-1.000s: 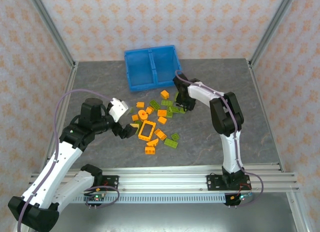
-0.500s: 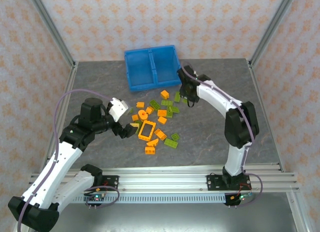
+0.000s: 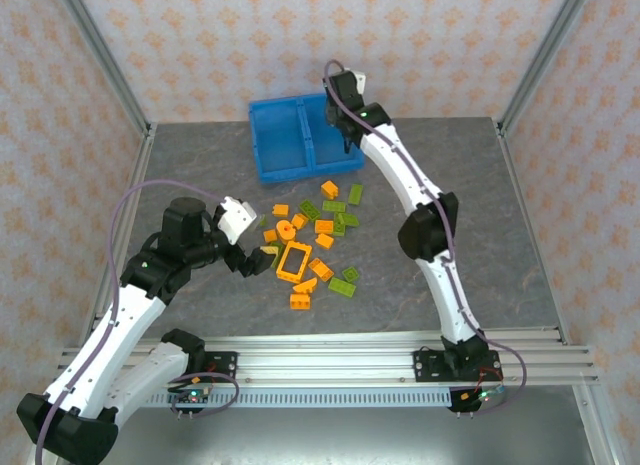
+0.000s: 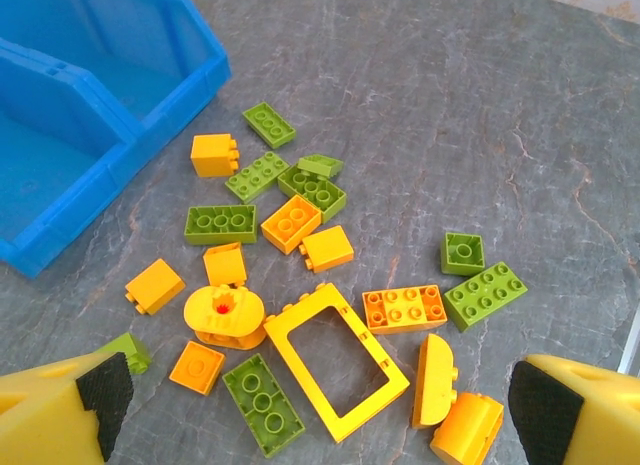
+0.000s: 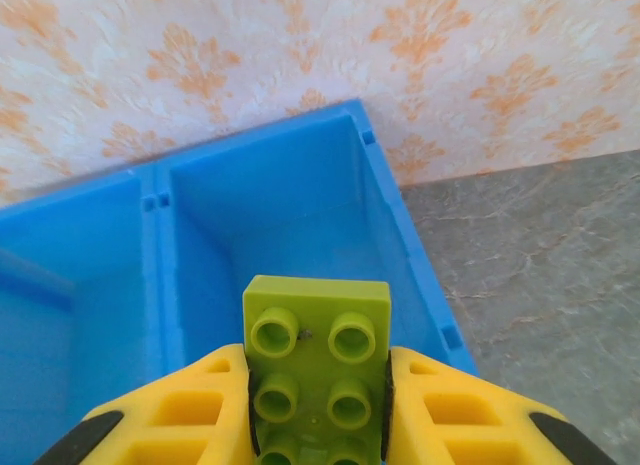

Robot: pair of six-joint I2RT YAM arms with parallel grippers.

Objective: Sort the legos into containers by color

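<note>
Hovering on the near side of the bin (image 3: 262, 167), the left gripper (image 4: 325, 400) is holding its fingers spread wide and empty above the pile of bricks (image 3: 312, 240). These are orange and green pieces lying close together, several touching, around an orange frame (image 4: 290, 337). Any descent into that crowd is risking a finger landing on a neighbour instead of straddling one brick, which would be shoving pieces away from the bin or pinching two colours at once.

Over the bin itself, the right gripper (image 5: 318, 395) is clamping a green brick (image 5: 318, 350) by its lower end and hanging it above the right-hand compartment (image 5: 280, 225), close to the bin's right wall (image 5: 400, 220). The hold is covering only part of the brick, so it may be tipping as the fingers part. Released from this height and this near the wall, it could be bouncing off the rim and out onto the table (image 5: 540, 255), or skipping across the divider (image 5: 158, 255) into the left compartment meant, presumably, for orange. A lower, more central release is looking safer.
</note>
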